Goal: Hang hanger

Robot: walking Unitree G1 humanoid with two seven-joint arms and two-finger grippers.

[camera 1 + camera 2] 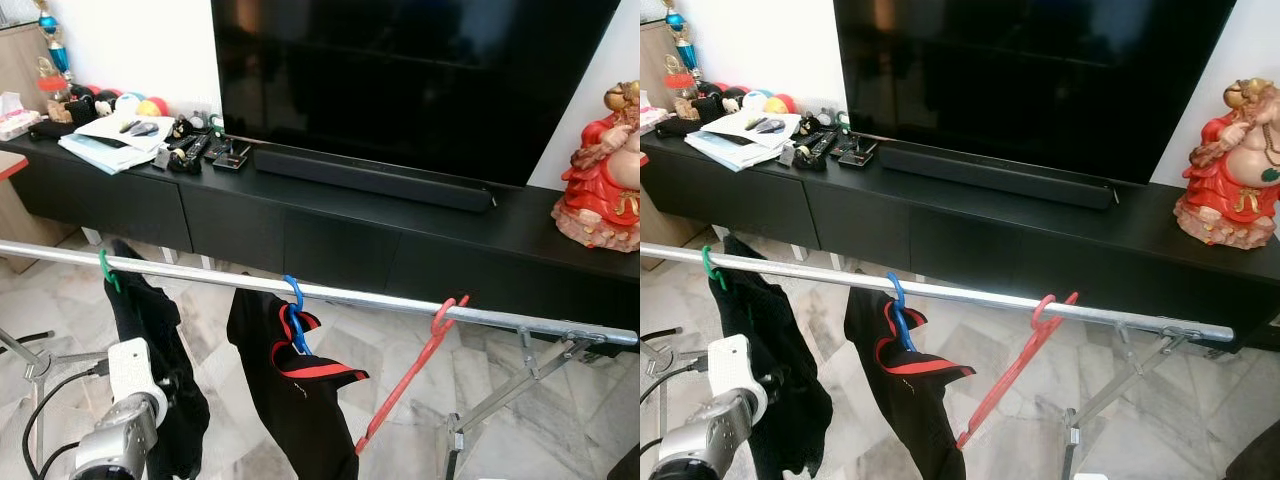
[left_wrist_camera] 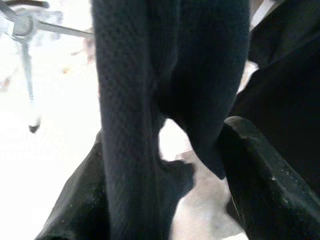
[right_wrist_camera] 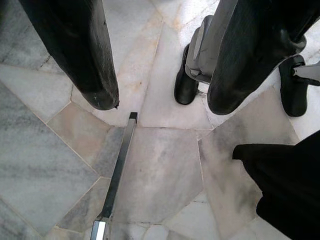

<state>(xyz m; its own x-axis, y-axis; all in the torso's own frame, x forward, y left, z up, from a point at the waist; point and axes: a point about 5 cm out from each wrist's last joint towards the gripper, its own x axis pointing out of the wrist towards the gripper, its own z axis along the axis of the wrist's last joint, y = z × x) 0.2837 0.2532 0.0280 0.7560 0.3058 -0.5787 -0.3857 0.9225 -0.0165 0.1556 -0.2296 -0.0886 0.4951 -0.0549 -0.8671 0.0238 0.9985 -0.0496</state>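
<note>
Our left jaws (image 2: 200,150) stand apart with a fold of the black garment (image 1: 165,390) hanging between them; whether they press on it we cannot tell. The left arm (image 1: 120,430) is at about 7 o'clock in the head view, touching this garment, which hangs from a green hanger (image 1: 107,270) on the metal rail (image 1: 380,300).

Our right jaws (image 3: 160,100) are wide open and hold nothing; they point down at the marble floor (image 3: 165,170).

The red hanger (image 1: 420,365) is thin plastic and carries no clothes. Its hook sits on the rail at about 4 o'clock from the centre, and its body hangs tilted. Near the centre, a blue hanger (image 1: 293,310) carries a black shirt with red trim (image 1: 300,390).

Behind the rail, at 12 o'clock, is a black TV table (image 1: 400,225) with a television (image 1: 420,80) and a red statue (image 1: 605,170).
</note>
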